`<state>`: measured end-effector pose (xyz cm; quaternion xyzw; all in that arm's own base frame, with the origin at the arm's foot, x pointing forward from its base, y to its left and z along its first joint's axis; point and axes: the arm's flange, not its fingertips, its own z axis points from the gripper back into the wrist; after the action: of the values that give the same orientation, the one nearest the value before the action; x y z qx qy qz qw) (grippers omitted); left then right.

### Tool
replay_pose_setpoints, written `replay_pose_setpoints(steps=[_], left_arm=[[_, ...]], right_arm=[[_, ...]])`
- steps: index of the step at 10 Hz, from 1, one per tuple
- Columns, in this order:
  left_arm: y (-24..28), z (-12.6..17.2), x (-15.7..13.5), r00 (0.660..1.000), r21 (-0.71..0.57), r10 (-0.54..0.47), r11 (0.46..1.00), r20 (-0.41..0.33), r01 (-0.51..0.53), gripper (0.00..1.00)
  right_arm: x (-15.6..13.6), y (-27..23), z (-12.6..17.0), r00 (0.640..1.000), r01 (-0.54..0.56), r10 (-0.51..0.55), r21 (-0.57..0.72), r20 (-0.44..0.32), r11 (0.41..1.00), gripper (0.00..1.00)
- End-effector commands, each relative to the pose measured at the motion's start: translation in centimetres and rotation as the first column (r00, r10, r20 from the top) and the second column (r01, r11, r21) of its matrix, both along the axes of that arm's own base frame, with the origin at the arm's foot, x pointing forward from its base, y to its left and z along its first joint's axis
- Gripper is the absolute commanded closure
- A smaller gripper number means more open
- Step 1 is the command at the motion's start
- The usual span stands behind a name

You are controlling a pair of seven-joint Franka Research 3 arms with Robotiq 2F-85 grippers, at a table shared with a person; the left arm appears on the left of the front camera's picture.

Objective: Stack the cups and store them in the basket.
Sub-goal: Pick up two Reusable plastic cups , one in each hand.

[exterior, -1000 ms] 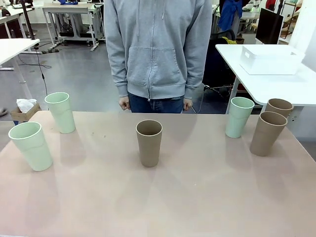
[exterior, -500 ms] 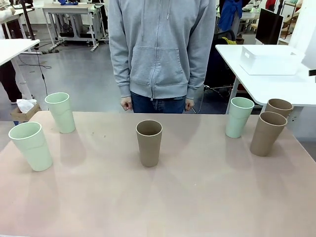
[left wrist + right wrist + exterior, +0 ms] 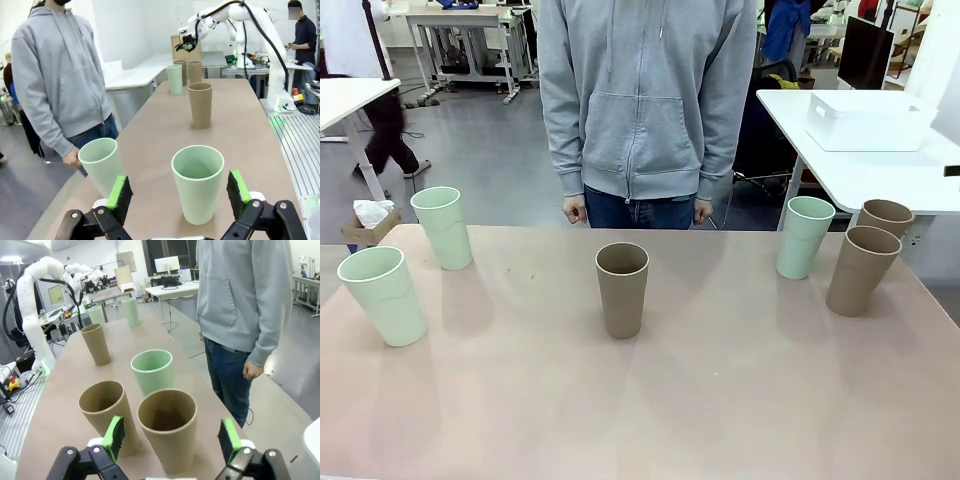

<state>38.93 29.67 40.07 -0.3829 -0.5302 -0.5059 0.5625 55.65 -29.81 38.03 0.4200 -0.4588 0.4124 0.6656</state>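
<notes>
Cups, six in all, upright on the table (image 3: 720, 400), none stacked. At the left of the front view, two green ones: near green cup (image 3: 382, 295) by the left edge, far green cup (image 3: 443, 228) just up and right of it. In the middle, alone, mid brown cup (image 3: 622, 290). At the right, three close together: right green cup (image 3: 804, 237), near brown cup (image 3: 861, 270) to its right, far brown cup (image 3: 886, 217) just behind that one.

Basket (image 3: 868, 120) at the upper right, white, on a white side table (image 3: 880, 180), well apart from the cups.

Person (image 3: 645, 100) in a grey hoodie at the top middle, past the far edge of the table, hands (image 3: 574, 210) down by the sides.

Left gripper (image 3: 179, 190) at the bottom of the left wrist view, spread wide, holding nothing; near green cup between its green pads (image 3: 119, 192) in the picture, far green cup to the left.

Right gripper (image 3: 171, 437) at the bottom of the right wrist view, spread wide too, holding nothing; far brown cup between its pads, near brown cup to the left, right green cup behind them.
</notes>
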Motion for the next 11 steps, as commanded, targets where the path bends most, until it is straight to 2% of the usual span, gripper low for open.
replay_pose_setpoints(steps=[1, 3, 4, 5, 8, 9, 11], left_arm=[[0.0, -2.7, 0.2, 0.999, -0.013, -0.054, 0.998, 0.004, 0.054, 0.00], [-1.4, -5.5, 1.4, 0.992, -0.052, -0.111, 0.993, -0.068, 0.107, 0.00], [-1.6, -5.9, 2.0, 0.981, -0.067, -0.113, 0.992, -0.156, 0.103, 0.00], [-1.3, -5.3, 1.2, 0.997, -0.038, -0.062, 0.997, -0.045, 0.060, 0.00], [-1.3, -5.3, 1.2, 0.997, -0.038, -0.062, 0.997, -0.045, 0.060, 0.00], [-1.3, -6.0, 1.5, 0.995, -0.046, -0.069, 0.997, -0.073, 0.066, 0.00], [-0.6, -8.9, 1.9, 0.996, -0.077, -0.060, 0.995, -0.069, 0.055, 0.00]], right_arm=[[-0.1, 0.0, -2.2, 0.999, 0.015, -0.016, 0.035, 0.032, 0.999, 0.00], [0.1, 0.2, -4.7, 0.998, 0.041, -0.042, 0.030, 0.041, 0.999, 0.00], [0.0, 0.7, -4.9, 0.999, 0.040, -0.040, 0.046, 0.011, 0.998, 0.00], [0.0, -0.3, -4.5, 1.000, 0.007, -0.007, 0.021, -0.015, 1.000, 0.00], [0.0, -0.3, -4.5, 1.000, 0.007, -0.007, 0.021, -0.015, 1.000, 0.00], [0.1, -0.3, -5.1, 1.000, 0.011, -0.010, 0.021, -0.020, 1.000, 0.00], [3.5, -0.2, -7.0, 1.000, -0.005, 0.004, 0.031, 0.016, 1.000, 0.00]])
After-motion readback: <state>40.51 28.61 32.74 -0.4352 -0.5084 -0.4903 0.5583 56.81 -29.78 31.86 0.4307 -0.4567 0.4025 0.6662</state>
